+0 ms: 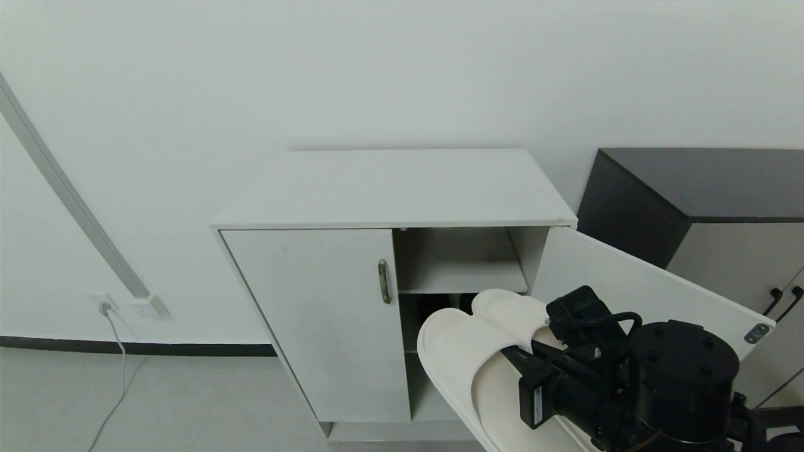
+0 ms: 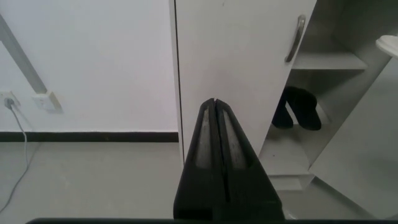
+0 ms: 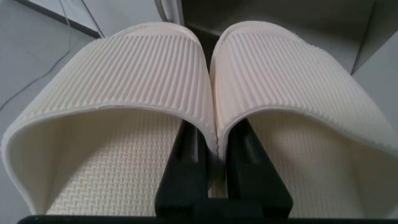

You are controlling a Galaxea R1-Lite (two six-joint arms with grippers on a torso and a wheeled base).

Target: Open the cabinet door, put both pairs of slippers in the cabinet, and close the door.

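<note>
The right arm (image 1: pixel 666 376) reaches in from the open side of the cabinet (image 1: pixel 389 188), its forearm angled up toward the opening. The right gripper (image 3: pixel 214 149) is clamped on a pair of cream slippers (image 1: pixel 468 351): its two dark fingers (image 3: pixel 183 155) pinch the touching inner edges of the two straps, so the slippers hang side by side as one bundle.

The slippers are held in the air just in front of the opening. Their long axis runs from the gripper toward the cabinet, toes aimed at the opening and heels back along the arm, soles down. The toe tips sit level with the shelf (image 1: pixel 458 276), close beside the open door (image 1: pixel 628 276), which swings out away from the cabinet front.

A pair of dark slippers (image 2: pixel 298 109) lies inside the cabinet below that shelf.

The left gripper (image 2: pixel 214 143) is pressed closed with nothing in it. It is held level and points at the outer edge of the closed door (image 1: pixel 314 314), which carries a handle (image 1: pixel 384 281).
</note>
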